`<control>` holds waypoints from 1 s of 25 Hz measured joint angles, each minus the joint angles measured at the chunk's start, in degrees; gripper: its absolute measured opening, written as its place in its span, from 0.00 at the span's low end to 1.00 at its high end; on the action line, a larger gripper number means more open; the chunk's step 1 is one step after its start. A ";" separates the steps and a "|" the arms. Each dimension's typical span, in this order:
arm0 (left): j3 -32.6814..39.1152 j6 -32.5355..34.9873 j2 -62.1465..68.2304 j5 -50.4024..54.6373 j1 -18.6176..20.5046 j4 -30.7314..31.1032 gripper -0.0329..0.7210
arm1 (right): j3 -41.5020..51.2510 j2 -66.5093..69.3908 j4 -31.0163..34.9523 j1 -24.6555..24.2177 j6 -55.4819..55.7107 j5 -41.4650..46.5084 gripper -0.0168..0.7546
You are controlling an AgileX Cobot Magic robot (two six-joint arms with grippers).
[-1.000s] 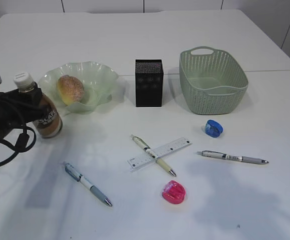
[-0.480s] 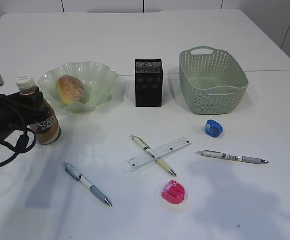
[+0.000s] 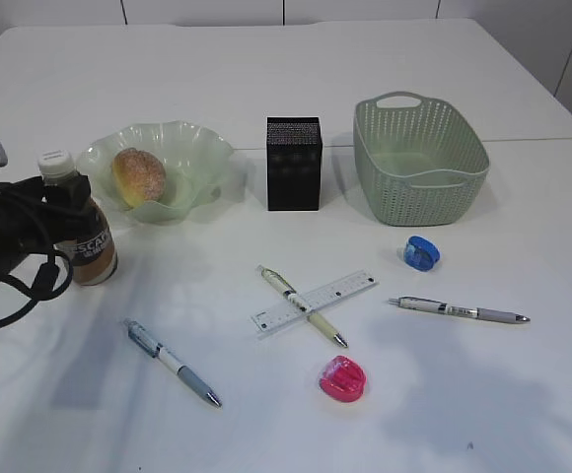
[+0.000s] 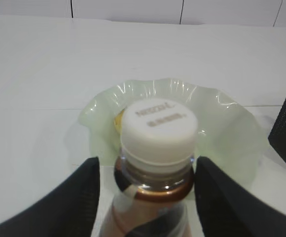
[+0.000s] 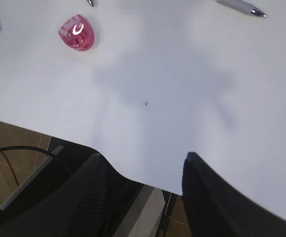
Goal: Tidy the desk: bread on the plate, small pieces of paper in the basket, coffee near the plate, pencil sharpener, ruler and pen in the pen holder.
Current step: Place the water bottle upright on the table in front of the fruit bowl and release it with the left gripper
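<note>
The coffee [image 3: 86, 241] stands upright on the desk [image 3: 266, 414] just left of the plate [image 3: 199, 150], which holds the bread [image 3: 139, 175]. My left gripper [image 3: 67, 195] straddles the coffee [image 4: 158, 133] at its neck, open, with a gap on each side of the bottle. The ruler [image 3: 316, 301] lies under one pen [image 3: 301, 305]; two more pens [image 3: 173, 363] [image 3: 459, 310] lie apart. A blue pencil sharpener [image 3: 421, 252] and a pink one [image 3: 343, 378] sit near them. The pen holder [image 3: 294, 164] and basket [image 3: 419, 148] stand behind. My right gripper [image 5: 143, 158] hangs open and empty. The small pieces of paper are out of view.
My right gripper hovers over the desk's near edge [image 5: 133, 175], with floor and frame below it. The pink sharpener [image 5: 77, 32] lies ahead of it to the left. The left arm's cables [image 3: 15, 256] crowd the desk's left side.
The coffee went from tilted in the left gripper to standing upright on the desk, slightly lower and further left. The left jaws have widened off it. The right arm is still.
</note>
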 joint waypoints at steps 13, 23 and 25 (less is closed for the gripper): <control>0.00 0.00 0.00 -2.95 0.00 0.00 0.80 | 0.00 0.00 0.12 0.00 -0.12 0.00 0.55; -0.12 0.00 -1.31 -2.10 0.00 2.03 0.82 | 0.00 0.00 0.12 0.00 -0.12 0.00 0.55; -0.64 0.00 -2.55 -0.54 0.00 2.16 0.82 | 0.00 0.00 0.36 0.00 -0.12 0.00 0.55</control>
